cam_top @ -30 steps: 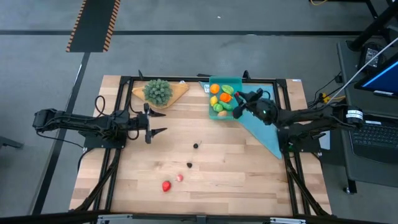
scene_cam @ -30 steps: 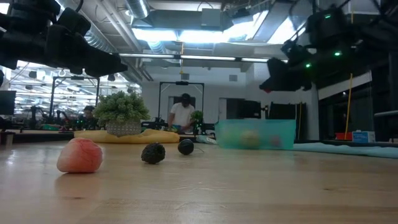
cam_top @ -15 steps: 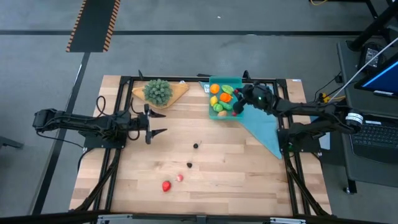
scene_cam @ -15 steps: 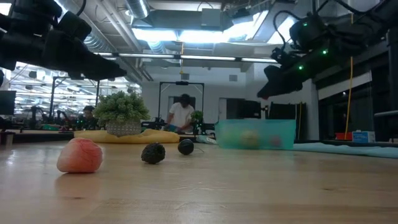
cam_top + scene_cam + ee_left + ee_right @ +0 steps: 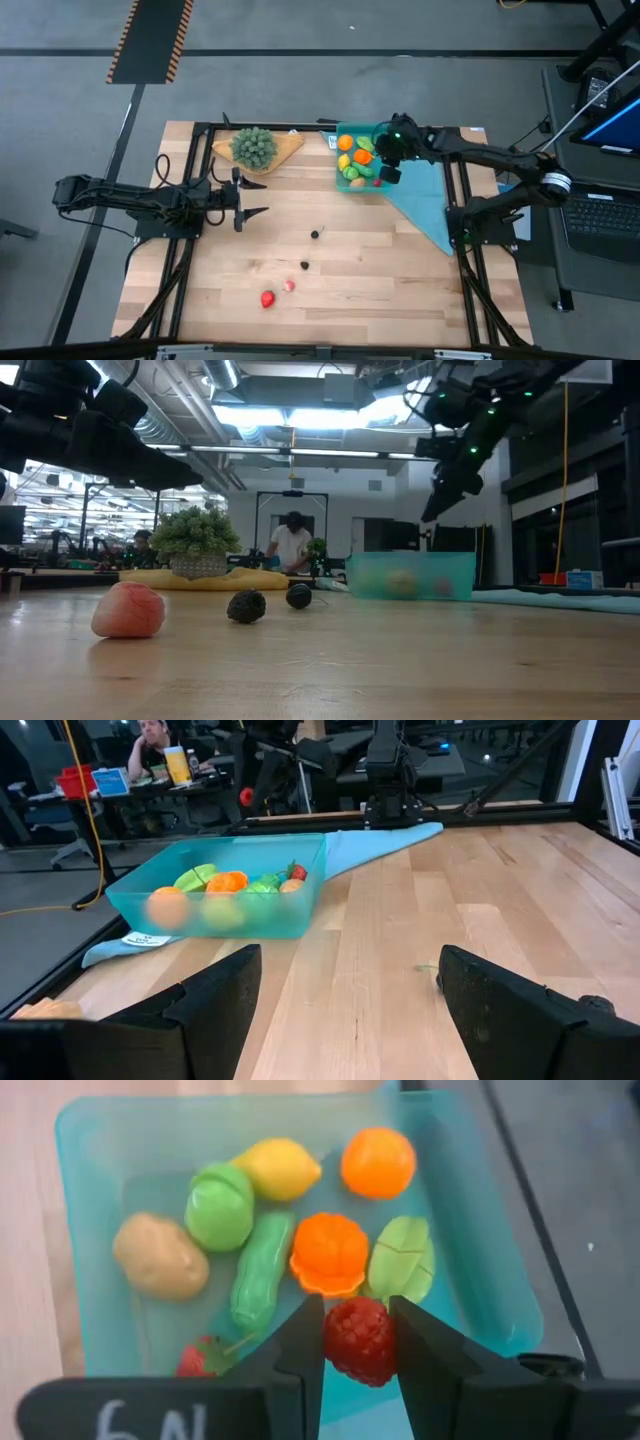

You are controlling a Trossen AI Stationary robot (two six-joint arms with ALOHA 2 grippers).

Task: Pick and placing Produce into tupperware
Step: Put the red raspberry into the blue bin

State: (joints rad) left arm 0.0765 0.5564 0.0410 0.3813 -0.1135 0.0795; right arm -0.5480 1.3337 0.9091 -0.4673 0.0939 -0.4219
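A bumpy red toy raspberry (image 5: 360, 1338) is pinched between the narrowly set fingers of the right gripper (image 5: 390, 168) and held above the translucent teal rectangular plastic box (image 5: 350, 132), presumably so that it can be dropped among the toy pieces already inside. The left gripper (image 5: 250, 203) is parked over the bare wooden table (image 5: 380, 270) with fingers spread wide and empty. Four small pieces (image 5: 288, 285) are left on the boards, well apart from the box.
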